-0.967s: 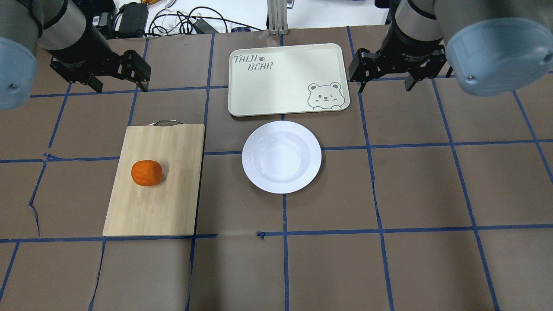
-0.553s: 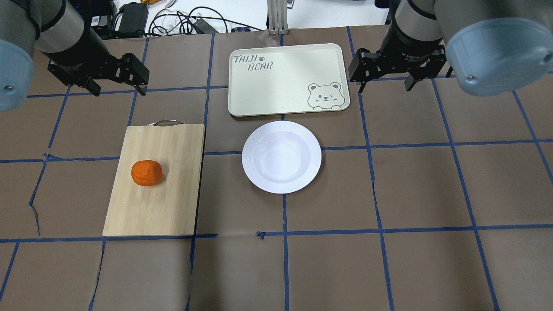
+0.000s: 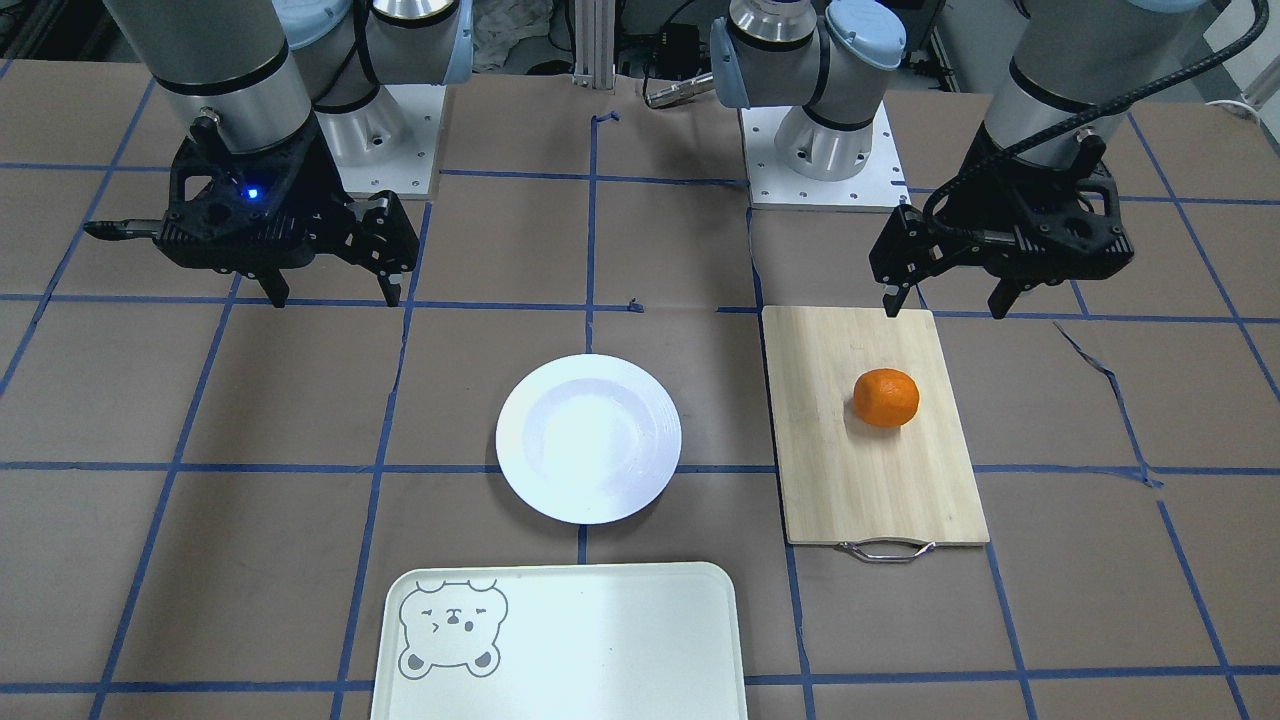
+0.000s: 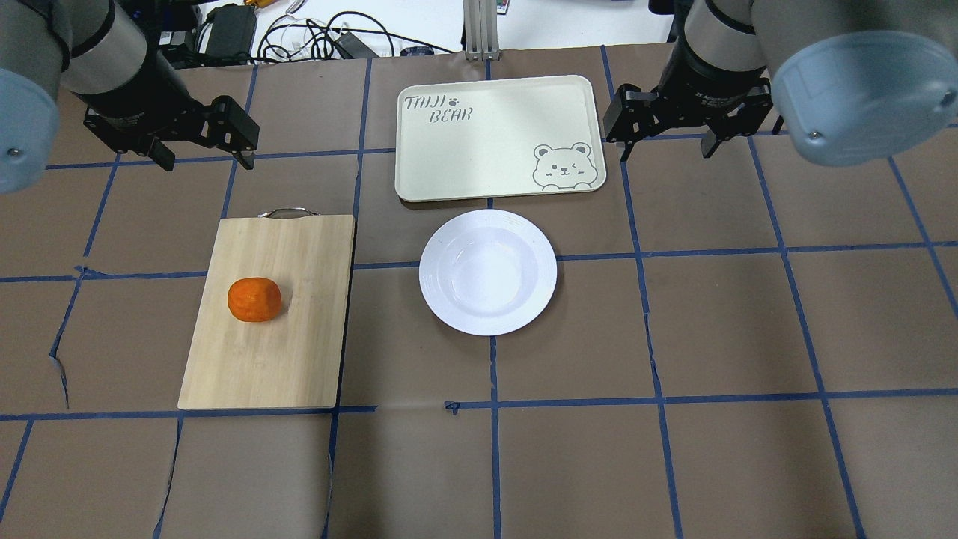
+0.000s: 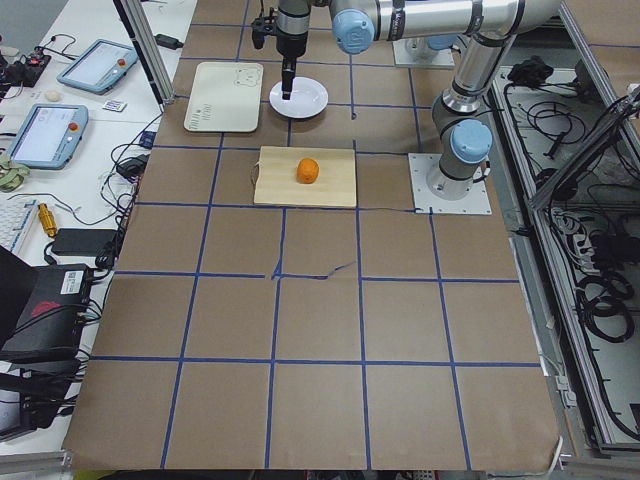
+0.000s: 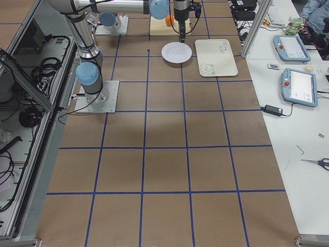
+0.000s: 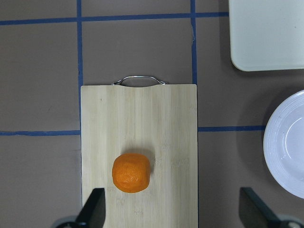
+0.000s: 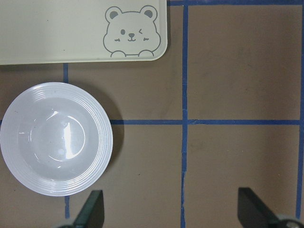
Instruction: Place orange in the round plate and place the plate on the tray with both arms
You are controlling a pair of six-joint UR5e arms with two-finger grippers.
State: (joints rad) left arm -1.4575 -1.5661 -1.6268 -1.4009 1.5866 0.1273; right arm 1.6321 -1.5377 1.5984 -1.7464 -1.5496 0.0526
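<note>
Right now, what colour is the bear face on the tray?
Grey, on the pale tray; clearest in the right wrist view.

One high camera looked forward and down on the bench (image 4: 673, 337); another faced it from the opposite side, steeply down. Two distant cameras looked along the bench from its left and right ends. Both wrist cameras looked straight down from close, and both showed the round plate (image 8: 56, 137) and a corner of the tray (image 8: 57, 42).
</note>
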